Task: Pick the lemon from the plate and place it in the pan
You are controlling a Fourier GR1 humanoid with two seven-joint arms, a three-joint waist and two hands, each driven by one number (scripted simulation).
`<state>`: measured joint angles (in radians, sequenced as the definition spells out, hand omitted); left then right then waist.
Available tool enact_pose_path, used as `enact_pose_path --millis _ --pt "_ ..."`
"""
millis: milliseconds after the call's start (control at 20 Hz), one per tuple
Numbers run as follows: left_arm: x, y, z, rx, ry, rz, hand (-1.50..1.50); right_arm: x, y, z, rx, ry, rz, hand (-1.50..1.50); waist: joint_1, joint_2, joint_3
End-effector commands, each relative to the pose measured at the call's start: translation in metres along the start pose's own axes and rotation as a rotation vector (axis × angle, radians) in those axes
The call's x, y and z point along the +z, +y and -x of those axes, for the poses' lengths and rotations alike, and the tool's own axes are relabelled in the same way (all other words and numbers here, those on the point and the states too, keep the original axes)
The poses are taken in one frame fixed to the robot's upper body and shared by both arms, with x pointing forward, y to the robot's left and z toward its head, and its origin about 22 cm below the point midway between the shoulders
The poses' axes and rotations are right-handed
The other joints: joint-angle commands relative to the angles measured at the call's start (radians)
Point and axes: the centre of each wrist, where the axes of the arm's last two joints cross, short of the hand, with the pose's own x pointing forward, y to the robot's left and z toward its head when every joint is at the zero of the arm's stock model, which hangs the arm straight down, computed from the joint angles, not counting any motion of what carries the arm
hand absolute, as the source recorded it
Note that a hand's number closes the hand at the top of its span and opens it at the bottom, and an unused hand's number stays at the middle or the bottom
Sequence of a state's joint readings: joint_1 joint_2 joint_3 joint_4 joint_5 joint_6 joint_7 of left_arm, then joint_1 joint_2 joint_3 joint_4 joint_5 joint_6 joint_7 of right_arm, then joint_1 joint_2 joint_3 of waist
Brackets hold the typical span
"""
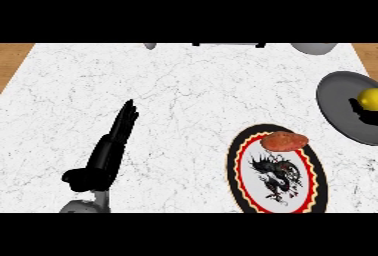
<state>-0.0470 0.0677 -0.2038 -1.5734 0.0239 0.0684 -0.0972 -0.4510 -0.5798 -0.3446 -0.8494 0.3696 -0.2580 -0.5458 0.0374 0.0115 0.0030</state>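
A white marble counter (pixel 184 100) fills most of the view, with strips of wooden floor (pixel 15 60) showing past its far left and far right corners. A reddish-brown potato (pixel 284 141) lies toward the counter's near right edge. Along the far edge sit a small grey object (pixel 150 46) left of the middle, a pale rounded object (pixel 314 48) near the right corner, and a dark bar (pixel 229 44) between them, all cut off.

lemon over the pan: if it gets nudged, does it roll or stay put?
The lemon looks round and smooth, so it would probably roll easily. The right hand holds it over the grey pan, whose raised rim should likely contain it. It seems small and rigid, probably light to lift, perhaps slippery.
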Motion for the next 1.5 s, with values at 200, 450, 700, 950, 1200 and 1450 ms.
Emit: enact_pose_path --millis 200,450,700,950,1200,1450 --pt "-0.021 -0.005 -0.013 0.005 -0.023 0.018 0.00 -0.035 -0.013 0.017 -0.011 -0.001 0.059 1.50 0.023 0.015 0.003" --pt "-0.013 -0.008 -0.007 0.002 -0.035 0.055 0.00 -0.017 -0.005 0.032 0.152 0.203 -0.297 -1.50 0.062 0.030 -0.001" --pt "-0.020 -0.016 -0.008 0.017 -0.035 0.057 0.00 -0.030 0.016 0.019 -0.018 0.209 -0.506 -1.50 0.054 0.026 0.003" --pt "-0.007 0.003 0.002 -0.007 -0.023 0.037 0.00 -0.027 0.025 0.018 -0.134 0.129 -0.429 -1.50 0.045 0.022 0.005" --pt "-0.010 0.000 -0.001 0.008 -0.017 0.018 0.00 -0.028 0.015 0.022 -0.342 0.107 -0.246 -1.50 0.024 0.019 0.005" --pt "-0.008 -0.006 -0.005 0.008 -0.027 0.020 0.00 -0.017 -0.014 0.040 -0.482 0.160 -0.234 -1.50 0.020 0.017 0.005"
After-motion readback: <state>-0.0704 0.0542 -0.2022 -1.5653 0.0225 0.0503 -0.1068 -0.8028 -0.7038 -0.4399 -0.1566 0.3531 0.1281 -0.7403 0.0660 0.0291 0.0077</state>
